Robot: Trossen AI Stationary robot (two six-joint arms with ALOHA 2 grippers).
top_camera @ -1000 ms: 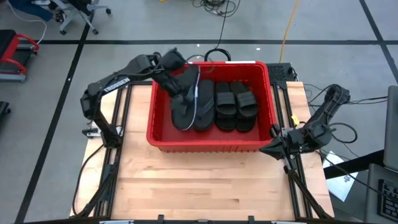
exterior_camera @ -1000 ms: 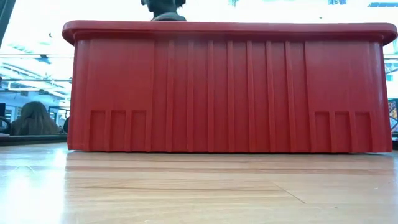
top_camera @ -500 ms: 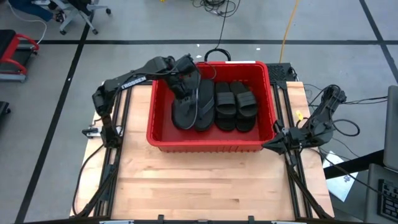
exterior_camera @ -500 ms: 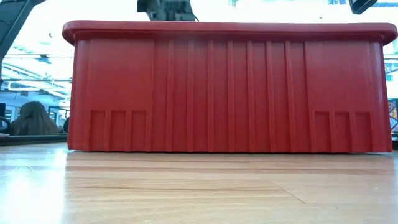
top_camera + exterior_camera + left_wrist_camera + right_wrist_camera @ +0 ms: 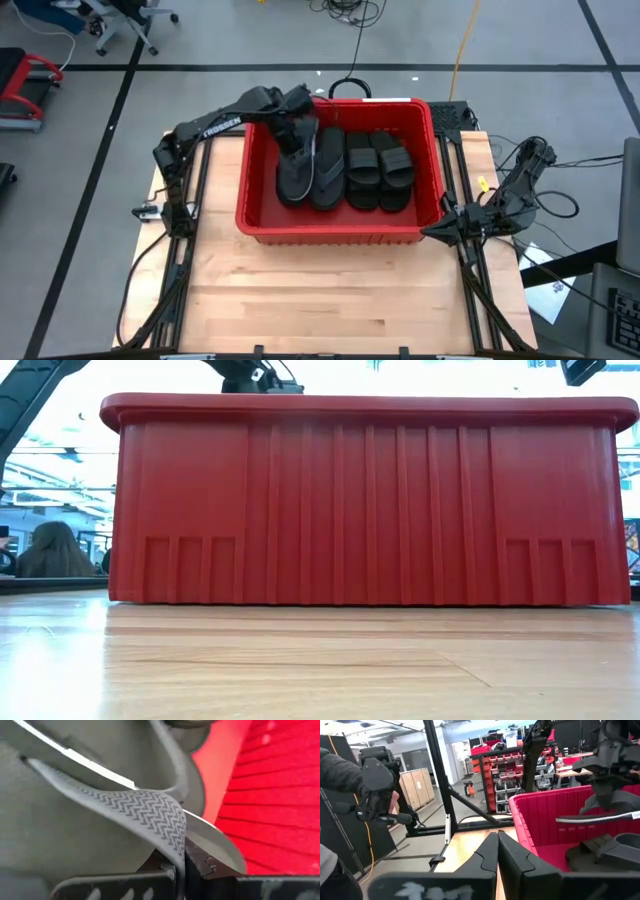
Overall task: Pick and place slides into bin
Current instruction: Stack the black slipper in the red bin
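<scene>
The red bin (image 5: 340,236) stands at the table's far middle and fills the low view (image 5: 370,500). Inside lie two black slides (image 5: 380,170) side by side and a dark grey flip-flop (image 5: 329,168) to their left. My left gripper (image 5: 293,138) reaches in over the bin's far left corner and is shut on a second grey flip-flop (image 5: 291,180), which lies leftmost in the bin. My right gripper (image 5: 432,237) is shut on nothing, level, just outside the bin's near right corner. My left gripper pinches the flip-flop's chevron-patterned strap (image 5: 162,822) between its two fingers (image 5: 210,867). It comes from above and from the far side, slanting down. The flip-flop lies lengthwise in the bin, sole down; whether it rests on the bin floor, I cannot tell.
Bare wood table (image 5: 320,300) stretches in front of the bin. In the right wrist view a person's sleeve and hand (image 5: 375,795) holding a dark device show beyond the table. A seated person (image 5: 50,550) shows far off in the low view.
My left gripper has sunk into the bin with the grey flip-flop and rolled somewhat. The flip-flop, which leaned over its neighbour a second ago, now lies lower and straighter beside it at the bin's left. My right arm has drawn back a little and levelled its gripper.
</scene>
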